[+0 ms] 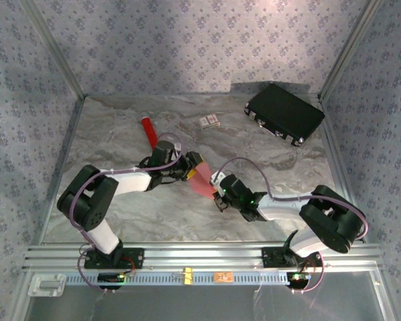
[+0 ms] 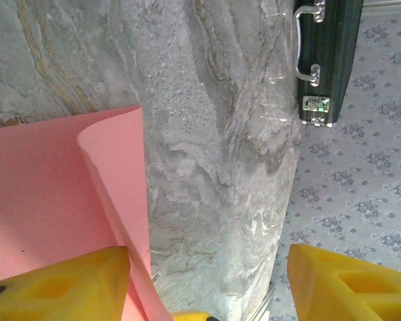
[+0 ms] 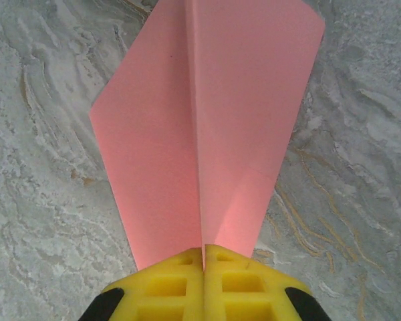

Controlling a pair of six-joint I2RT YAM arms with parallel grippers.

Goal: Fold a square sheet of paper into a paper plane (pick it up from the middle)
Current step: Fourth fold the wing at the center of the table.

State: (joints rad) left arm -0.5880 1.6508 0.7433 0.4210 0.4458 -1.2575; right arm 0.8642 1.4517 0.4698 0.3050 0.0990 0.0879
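- While you check the top view, note the grey marbled table [image 1: 134, 207] shut in by flowered blue-grey walls [image 1: 187, 40], with metal corner posts and a slotted rail [image 1: 200, 257] along the near edge.
- Far right corner: black case [image 1: 285, 112], silver latches. Far left of middle: red cylinder [image 1: 149, 132]. A small card [image 1: 210, 121] lies between the two, apart from both.
- Paper plane [image 3: 207, 134]: mid-table, spanning between the two grippers, pink, centre crease running its length. You can't tell whether it touches the table.
- Right gripper [image 3: 204, 253]: yellow fingers pressed together, pinching the plane's narrow end right on the crease.
- Left gripper [image 2: 207, 257]: fingers [image 2: 67, 284] spread wide, gripping nothing. A curled paper edge runs against the inner side of one finger; the other finger is well clear of it.
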